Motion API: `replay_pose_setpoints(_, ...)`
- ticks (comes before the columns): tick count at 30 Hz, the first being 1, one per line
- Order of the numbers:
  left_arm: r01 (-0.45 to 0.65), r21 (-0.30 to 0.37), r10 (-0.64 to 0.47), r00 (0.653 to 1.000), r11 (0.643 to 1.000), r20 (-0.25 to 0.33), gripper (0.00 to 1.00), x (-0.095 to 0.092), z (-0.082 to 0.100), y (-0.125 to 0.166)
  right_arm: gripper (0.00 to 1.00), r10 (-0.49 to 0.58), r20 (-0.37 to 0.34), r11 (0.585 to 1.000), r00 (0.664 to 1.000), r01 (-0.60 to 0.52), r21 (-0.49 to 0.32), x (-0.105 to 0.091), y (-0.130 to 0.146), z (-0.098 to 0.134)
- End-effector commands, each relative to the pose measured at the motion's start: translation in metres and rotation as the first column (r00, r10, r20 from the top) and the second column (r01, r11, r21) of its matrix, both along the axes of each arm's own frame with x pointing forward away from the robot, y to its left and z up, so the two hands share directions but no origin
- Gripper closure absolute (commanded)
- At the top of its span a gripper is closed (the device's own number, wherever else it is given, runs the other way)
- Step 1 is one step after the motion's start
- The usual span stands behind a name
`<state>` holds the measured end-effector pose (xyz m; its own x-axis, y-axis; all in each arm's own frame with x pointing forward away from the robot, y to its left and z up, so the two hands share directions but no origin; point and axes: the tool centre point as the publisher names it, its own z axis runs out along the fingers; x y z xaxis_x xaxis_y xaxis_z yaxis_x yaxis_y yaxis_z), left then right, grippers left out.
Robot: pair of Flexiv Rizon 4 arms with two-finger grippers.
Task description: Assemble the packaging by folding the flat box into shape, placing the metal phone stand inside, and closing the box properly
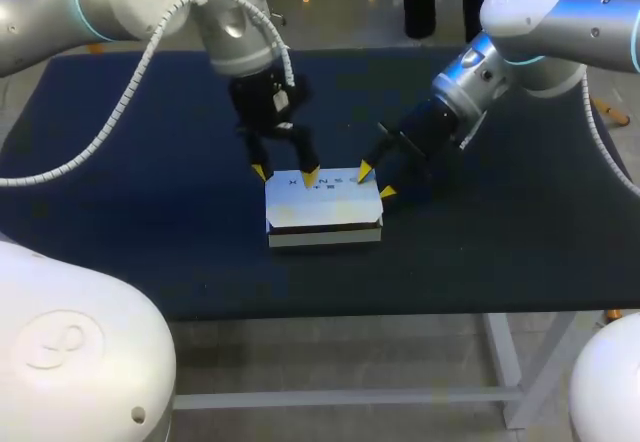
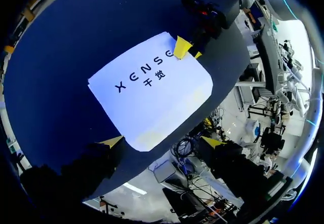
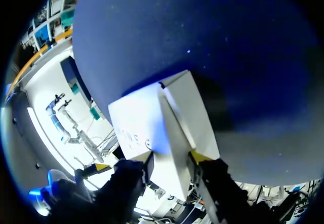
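Box (image 1: 322, 207) beneath left claw (image 1: 285, 174), beside right claw (image 1: 376, 181)

Table (image 1: 120, 252) (dark navy top).

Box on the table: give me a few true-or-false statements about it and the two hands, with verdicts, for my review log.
1. The box lies flat, unfolded. False: it stands folded into shape.
2. The left hand is above the box and the right hand is at its right side. True.
3. The left hand is shut on the box. False: its fingers stand wide apart, open.
4. The box sits at the left edge of the table. False: it is near the middle.
5. The box's top face bears print. True.
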<state>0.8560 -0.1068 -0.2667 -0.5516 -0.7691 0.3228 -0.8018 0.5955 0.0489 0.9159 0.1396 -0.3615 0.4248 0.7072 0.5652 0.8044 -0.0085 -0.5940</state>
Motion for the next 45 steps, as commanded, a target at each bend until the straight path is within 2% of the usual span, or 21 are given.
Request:
replay_pose_setpoints(1,0.129,0.057,-0.130,0.991,0.990,0.012,0.00,-0.006,0.003,-0.004,0.52,0.000,0.000,1.000,1.000,0.000,0.000,0.000,0.000,-0.001)
replay_pose_setpoints(12,0.129,0.057,-0.130,0.991,0.990,0.012,0.00,-0.006,0.003,-0.004,0.52,0.000,0.000,1.000,1.000,0.000,0.000,0.000,0.000,-0.001)
replay_pose_setpoints(13,0.155,0.083,-0.157,0.987,0.984,0.026,0.00,-0.007,0.000,-0.004,0.52,0.000,0.000,1.000,1.000,0.000,0.000,0.000,0.000,-0.001)
replay_pose_setpoints(15,0.208,0.056,-0.210,0.977,0.977,0.036,0.00,-0.008,-0.003,-0.001,0.52,0.000,0.000,1.000,1.000,0.000,0.000,0.000,0.000,-0.001)
replay_pose_setpoints(18,0.323,0.045,-0.326,0.935,0.945,0.142,0.00,-0.015,-0.007,0.002,0.52,0.000,0.000,1.000,1.000,0.000,0.000,0.000,0.000,-0.001)
replay_pose_setpoints(21,0.359,0.063,-0.364,0.904,0.931,0.226,0.00,-0.016,-0.015,0.003,0.53,0.000,0.000,1.000,1.000,0.000,0.000,0.000,0.000,-0.001)
replay_pose_setpoints(23,0.397,0.069,-0.399,0.873,0.915,0.279,0.00,-0.016,-0.019,0.002,0.53,0.000,0.000,1.000,1.000,0.000,0.000,0.000,0.000,-0.001)
replay_pose_setpoints(24,0.430,0.083,-0.432,0.841,0.899,0.327,0.00,-0.018,-0.022,0.003,0.53,0.000,0.000,1.000,1.000,0.000,0.000,0.000,0.000,-0.001)
replay_pose_setpoints(27,0.488,0.105,-0.489,0.788,0.867,0.374,0.00,-0.019,-0.026,0.007,0.53,0.000,0.000,1.000,1.000,0.000,0.000,0.000,0.000,-0.001)
replay_pose_setpoints(29,0.507,0.099,-0.501,0.768,0.856,0.399,0.00,-0.017,-0.028,0.010,0.53,0.000,0.000,1.000,1.000,0.000,0.000,0.000,0.000,-0.001)
replay_pose_setpoints(30,0.530,0.106,-0.522,0.743,0.841,0.419,0.00,-0.017,-0.030,0.012,0.53,0.000,0.000,1.000,1.000,0.000,0.000,0.000,0.000,-0.001)
replay_pose_setpoints(31,0.521,0.115,-0.517,0.745,0.846,0.422,0.00,-0.017,-0.031,0.013,0.53,0.000,0.000,1.000,1.000,0.000,0.000,0.000,0.000,-0.001)
replay_pose_setpoints(34,0.544,0.142,-0.546,0.715,0.827,0.436,0.00,-0.017,-0.035,0.012,0.53,0.000,0.000,1.000,1.000,0.000,0.000,0.000,0.000,-0.001)
replay_pose_setpoints(35,0.550,0.148,-0.555,0.718,0.822,0.420,0.00,-0.016,-0.035,0.012,0.53,0.000,0.000,1.000,1.000,0.000,0.000,0.000,0.000,-0.001)
replay_pose_setpoints(45,0.550,0.148,-0.555,0.718,0.822,0.420,0.00,-0.016,-0.035,0.012,0.53,0.000,0.000,1.000,1.000,0.000,0.000,0.000,0.000,-0.001)
